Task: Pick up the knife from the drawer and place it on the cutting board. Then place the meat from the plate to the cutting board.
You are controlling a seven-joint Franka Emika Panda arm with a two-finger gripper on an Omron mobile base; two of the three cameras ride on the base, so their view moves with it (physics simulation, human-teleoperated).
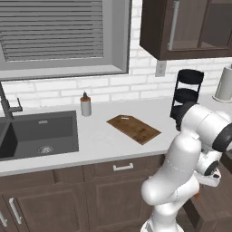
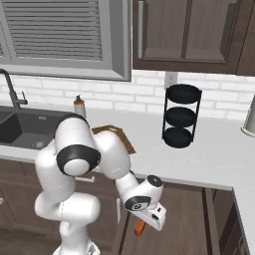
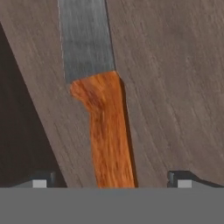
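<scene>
Right now the robot is on the first step: getting the small knife with the orange-red wooden handle and grey blade (image 3: 105,127) out of the shallow dark brown wooden drawer (image 3: 175,87). The drawer is pulled open below the pale counter (image 1: 95,136), and the white arm reaches down into it. The two-finger gripper (image 3: 111,180) hangs just above the knife with its jaws spread wide apart, and it holds nothing. In the hand view the orange handle lies flat on the drawer floor, running between the two dark finger tips (image 3: 181,177), one on each side, about midway between them. The grey blade points away from the hand. In the right base view a bit of the orange handle peeks out under the hand. The flat brown wooden cutting board (image 1: 134,128) lies on the counter, well apart from the drawer, between the sink (image 1: 38,133) and the black three-level stand (image 1: 186,93). Nothing is on the board yet. I think the next move is to go straight down until the fingers sit on both sides of the handle, then squeeze shut on it. The handle is thin, so the jaws must close a long way. After that the knife needs lifting up and over to the board.
</scene>
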